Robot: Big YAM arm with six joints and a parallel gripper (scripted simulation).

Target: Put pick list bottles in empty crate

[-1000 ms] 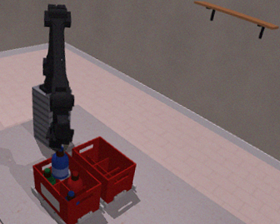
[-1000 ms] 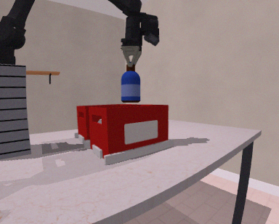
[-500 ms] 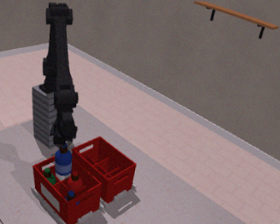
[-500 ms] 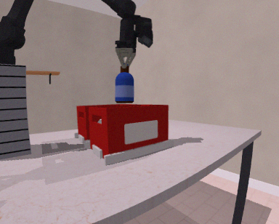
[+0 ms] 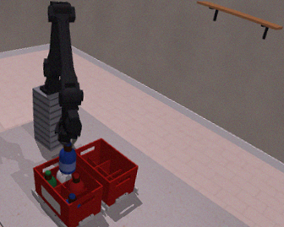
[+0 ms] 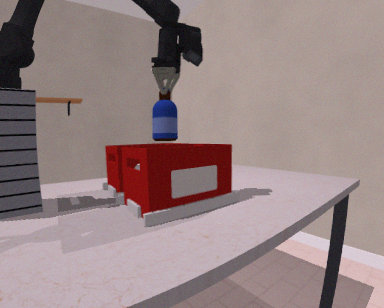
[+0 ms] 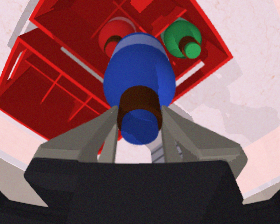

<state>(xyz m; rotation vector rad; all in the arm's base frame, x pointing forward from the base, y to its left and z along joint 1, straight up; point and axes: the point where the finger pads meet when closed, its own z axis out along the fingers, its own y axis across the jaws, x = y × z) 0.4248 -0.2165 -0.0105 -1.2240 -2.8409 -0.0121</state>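
Note:
My gripper (image 6: 165, 89) is shut on the neck of a blue bottle (image 6: 164, 121) with a lighter blue label and holds it upright, clear above the rim of the red full crate (image 5: 67, 191). The bottle also shows in the top view (image 5: 67, 159) and in the wrist view (image 7: 139, 78). In that crate stand a green bottle (image 5: 49, 178), a red bottle (image 5: 76, 183) and another blue bottle (image 5: 71, 198). The red empty crate (image 5: 108, 170) with inner dividers stands next to it. The pick list is not plainly visible in any view.
The arm's grey ribbed base block (image 5: 45, 118) stands behind the crates. A table leg (image 6: 332, 250) and the table's edge lie at the right in the exterior view. A wooden wall shelf (image 5: 239, 14) hangs far off.

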